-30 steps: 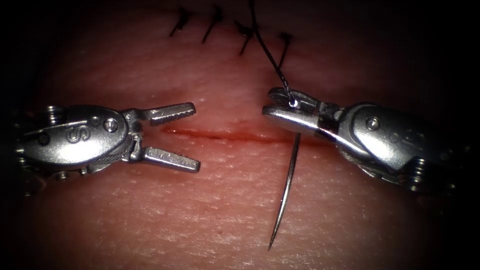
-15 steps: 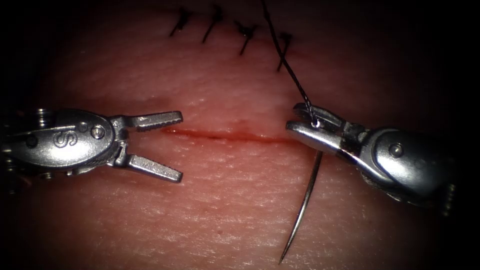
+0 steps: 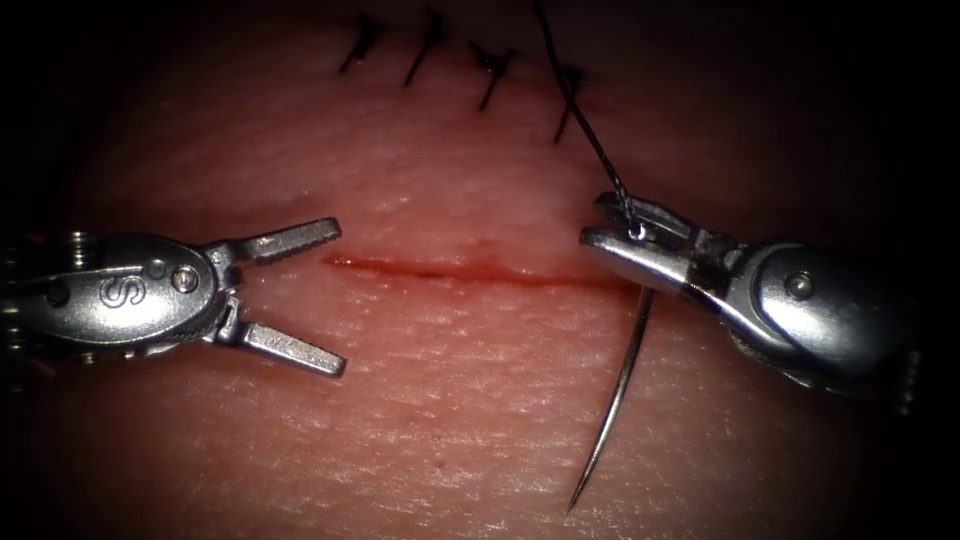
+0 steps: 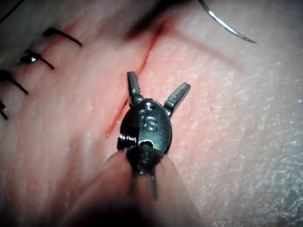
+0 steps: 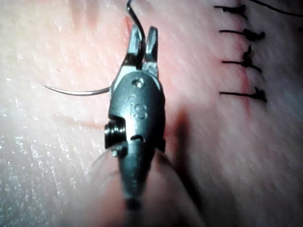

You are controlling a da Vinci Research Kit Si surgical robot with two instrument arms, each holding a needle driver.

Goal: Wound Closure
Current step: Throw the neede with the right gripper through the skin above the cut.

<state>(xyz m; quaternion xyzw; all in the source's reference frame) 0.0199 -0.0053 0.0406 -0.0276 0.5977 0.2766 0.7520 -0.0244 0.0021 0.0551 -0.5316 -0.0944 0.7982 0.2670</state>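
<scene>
Now the curved needle (image 3: 615, 395) hangs clear of the tissue (image 3: 420, 430), gripped near its thread end by the right tool (image 3: 612, 228), whose jaws are pressed together on it. Its body runs down across the right end of the cut (image 3: 450, 270) and its point lies free over the tissue below the cut. In the right wrist view the needle (image 5: 75, 91) arcs out sideways from the closed jaws. Black thread (image 3: 585, 125) climbs from the needle's end up past a row of four finished stitches (image 3: 430, 45) above the cut. Red fluid (image 3: 400, 267) lines the cut, which runs level between the two tools. At the cut's left end the left tool (image 3: 335, 295) hovers with its jaws spread wide, holding nothing; in the left wrist view its open tips (image 4: 156, 90) sit just beside the cut (image 4: 142, 61).
</scene>
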